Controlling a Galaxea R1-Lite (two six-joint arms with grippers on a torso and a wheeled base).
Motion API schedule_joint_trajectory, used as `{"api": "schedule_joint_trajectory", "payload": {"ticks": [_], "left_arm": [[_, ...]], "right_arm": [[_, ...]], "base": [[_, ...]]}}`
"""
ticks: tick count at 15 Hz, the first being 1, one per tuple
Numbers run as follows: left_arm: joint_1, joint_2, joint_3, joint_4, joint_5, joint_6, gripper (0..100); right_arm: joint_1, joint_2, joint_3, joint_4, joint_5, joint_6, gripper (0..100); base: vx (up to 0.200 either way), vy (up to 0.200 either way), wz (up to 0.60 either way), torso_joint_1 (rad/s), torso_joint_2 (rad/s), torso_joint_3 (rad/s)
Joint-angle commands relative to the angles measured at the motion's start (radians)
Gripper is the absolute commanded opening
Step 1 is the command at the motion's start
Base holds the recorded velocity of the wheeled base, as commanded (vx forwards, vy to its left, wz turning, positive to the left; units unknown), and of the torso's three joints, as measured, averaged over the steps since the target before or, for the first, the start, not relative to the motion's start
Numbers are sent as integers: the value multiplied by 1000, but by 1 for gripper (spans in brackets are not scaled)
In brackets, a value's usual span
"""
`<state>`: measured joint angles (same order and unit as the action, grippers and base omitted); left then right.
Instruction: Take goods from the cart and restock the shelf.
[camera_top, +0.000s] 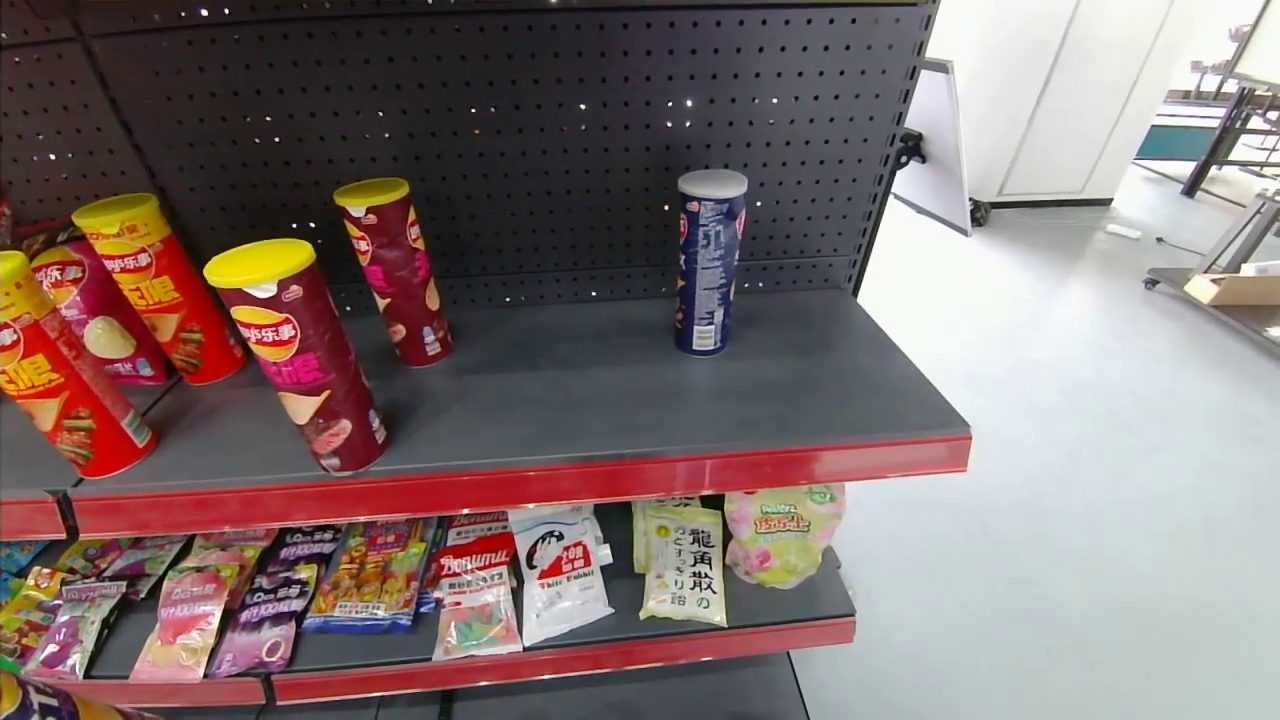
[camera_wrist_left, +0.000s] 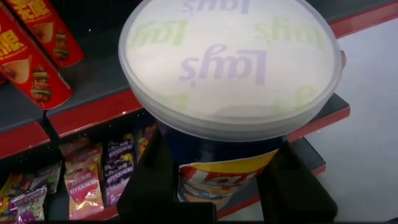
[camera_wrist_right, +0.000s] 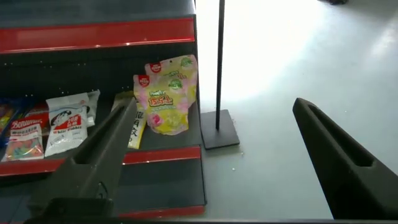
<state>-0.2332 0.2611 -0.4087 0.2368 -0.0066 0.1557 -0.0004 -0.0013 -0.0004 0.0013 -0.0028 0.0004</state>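
Clamp of L gripper (camera_wrist_left: 219, 190) on blue chip can (camera_wrist_left: 230, 68) — R gripper (camera_wrist_right: 214, 106) spread wide, near lower shelf (camera_wrist_right: 158, 155) w/ many snack bags (camera_wrist_right: 166, 93).

The shelf board (camera_top: 600, 400) looks like painted sheet metal, matt dark grey and smooth; its front strip (camera_top: 520, 485) is glossy red; the pegboard (camera_top: 520, 130) behind is matt black perforated metal; the maroon tubes (camera_top: 300, 350) wear shiny printed wrap, with smooth yellow plastic lids (camera_top: 260, 262); the blue tube (camera_top: 709, 270) has a frosted plastic lid (camera_top: 712, 183); the held tube (camera_wrist_left: 217, 177) is glossy under a translucent, milky plastic cap (camera_wrist_left: 230, 62); the left gripper (camera_wrist_left: 221, 146) and right gripper (camera_wrist_right: 212, 102) have matt black, plastic-looking fingers (camera_wrist_right: 93, 168); the snack bags (camera_top: 560, 570) are crinkled glossy film; the floor (camera_top: 1080, 450) is smooth grey with a soft sheen.
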Motion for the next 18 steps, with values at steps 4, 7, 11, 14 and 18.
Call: {"api": "schedule_joint_trajectory", "payload": {"ticks": [4, 7, 11, 14, 18], "left_arm": [[3, 0, 1, -2, 0, -1, 0], [2, -2, 1, -4, -1, 2, 0], [-5, -33, -1, -4, -12, 5, 0], [-46, -75, -1, 2, -15, 8, 0], [-60, -20, -51, 6, -18, -171, 0]], "right_arm": [[0, 1, 0, 2, 0, 0, 100], [-1, 1, -1, 2, 0, 0, 100], [0, 1, -1, 2, 0, 1, 100], [0, 1, -1, 2, 1, -2, 100], [3, 23, -49, 0, 101, -10, 100]], "base": [[200, 0, 0, -4, 5, 4], [133, 0, 0, 6, 3, 3], [0, 0, 0, 0, 0, 0], [0, 0, 0, 0, 0, 0], [0, 0, 0, 0, 0, 0]]}}
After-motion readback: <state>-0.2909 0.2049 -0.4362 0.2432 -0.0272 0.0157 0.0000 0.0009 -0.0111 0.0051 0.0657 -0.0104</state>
